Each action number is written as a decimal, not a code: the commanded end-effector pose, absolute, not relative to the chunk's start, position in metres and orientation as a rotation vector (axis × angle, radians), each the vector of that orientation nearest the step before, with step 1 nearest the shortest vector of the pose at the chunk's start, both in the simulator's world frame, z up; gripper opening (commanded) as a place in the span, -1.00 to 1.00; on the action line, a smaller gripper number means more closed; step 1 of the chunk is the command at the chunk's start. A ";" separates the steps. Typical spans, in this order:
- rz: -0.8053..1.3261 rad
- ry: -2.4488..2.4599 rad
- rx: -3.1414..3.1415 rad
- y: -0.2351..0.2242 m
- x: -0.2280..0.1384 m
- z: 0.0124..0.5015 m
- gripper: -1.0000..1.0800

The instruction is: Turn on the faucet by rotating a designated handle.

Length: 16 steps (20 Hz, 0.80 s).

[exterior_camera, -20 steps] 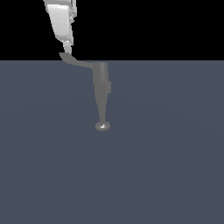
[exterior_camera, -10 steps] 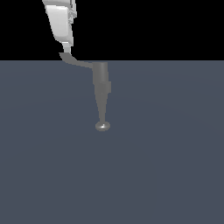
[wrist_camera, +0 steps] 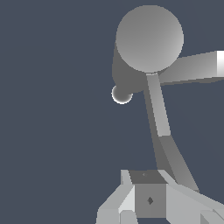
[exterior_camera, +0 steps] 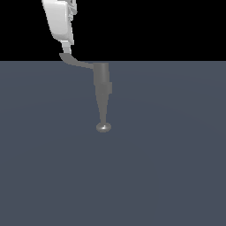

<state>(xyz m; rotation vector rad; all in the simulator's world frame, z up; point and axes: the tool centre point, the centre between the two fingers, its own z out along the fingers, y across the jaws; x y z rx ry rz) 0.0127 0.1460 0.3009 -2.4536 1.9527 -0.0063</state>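
Observation:
The faucet [exterior_camera: 102, 88] is a matte grey column that tapers down to a small shiny knob [exterior_camera: 103, 127]. Its handle [exterior_camera: 75, 62] is a thin curved lever that sticks out toward the exterior view's left from the wide end. My white gripper [exterior_camera: 66, 49] comes down from above and its fingertips touch the handle's widened tip. In the wrist view the faucet's round wide end [wrist_camera: 149, 38] shows, and the handle [wrist_camera: 159, 118] runs from it to my gripper [wrist_camera: 150, 194]. The fingers look closed together, pressed against the tip rather than around it.
The faucet stands on a plain dark grey-blue floor [exterior_camera: 167, 167]. In the wrist view a second grey bar [wrist_camera: 192, 68] with a white end sticks out sideways from the faucet's wide end.

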 end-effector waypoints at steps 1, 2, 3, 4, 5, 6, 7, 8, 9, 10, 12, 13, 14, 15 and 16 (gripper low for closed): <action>0.000 1.957 -2.458 0.143 0.003 0.299 -1.00; 0.000 1.957 -2.458 0.142 0.000 0.299 -1.00; 0.000 1.957 -2.458 0.142 -0.003 0.299 -1.00; 0.000 1.958 -2.457 0.141 -0.006 0.299 -1.00; 0.000 1.958 -2.457 0.140 -0.009 0.299 -1.00; 0.000 1.958 -2.457 0.139 -0.012 0.299 -1.00; 0.000 1.958 -2.457 0.138 -0.015 0.299 -1.00; 0.000 1.958 -2.457 0.137 -0.018 0.299 -1.00; 0.000 1.958 -2.457 0.137 -0.021 0.299 -1.00; 0.000 1.958 -2.457 0.136 -0.024 0.299 -1.00; 0.000 1.958 -2.457 0.134 -0.030 0.299 -1.00; 0.000 1.958 -2.457 0.133 -0.033 0.299 -1.00; 0.000 1.958 -2.457 0.133 -0.036 0.299 -1.00; 0.000 1.958 -2.457 0.132 -0.040 0.299 -1.00; 0.000 1.958 -2.457 0.132 -0.040 0.299 -1.00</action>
